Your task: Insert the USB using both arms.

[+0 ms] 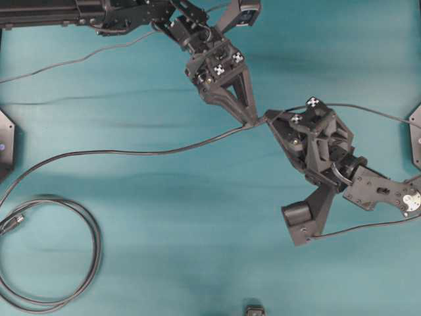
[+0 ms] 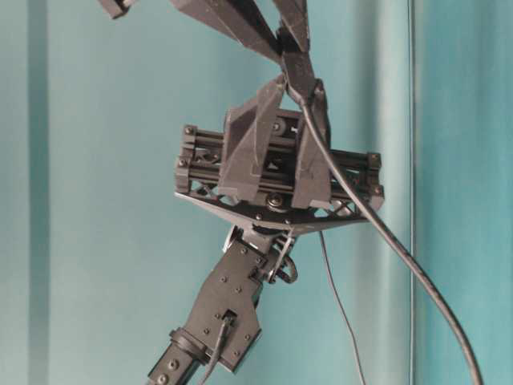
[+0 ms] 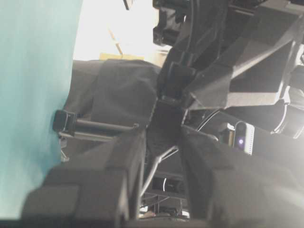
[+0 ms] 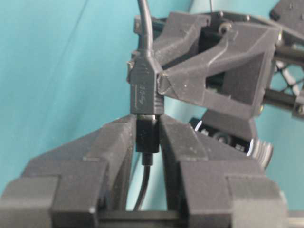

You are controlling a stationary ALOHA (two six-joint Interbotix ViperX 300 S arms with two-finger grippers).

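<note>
Teal cloth covered the bench [image 1: 131, 217], matte and smooth, and both arms met above its middle. The right end effector [image 4: 147, 130] was closed on a short dark connector body [image 4: 147, 135], its two blunt grey fingers pinching it from either side, with a thin cable running down between them. Directly above it, touching end to end, sat the USB [image 4: 144, 90], a longer dark grey moulded body with faint raised lettering, held clamped in the left end effector [image 1: 253, 122], whose long pointed fingers closed on its flanks. No silvery tip was visible, so the plug looked to be already seated or very nearly so; how deep it sat could not be told.

The main risk, as judged, was side load: both arms gripped stiff plastic hard, so any small misalignment or twist between them could have bent the joint or levered the plug out. The fingers were smooth printed plastic, and either body could have slipped lengthwise under a push. The grey cable [image 1: 131, 151] trailed from the join across the bench to a loose loop [image 1: 59, 253] well left and below, and drag from it could have tugged the plug sideways. Opening one end effector early might have let the joined pair swing.
</note>
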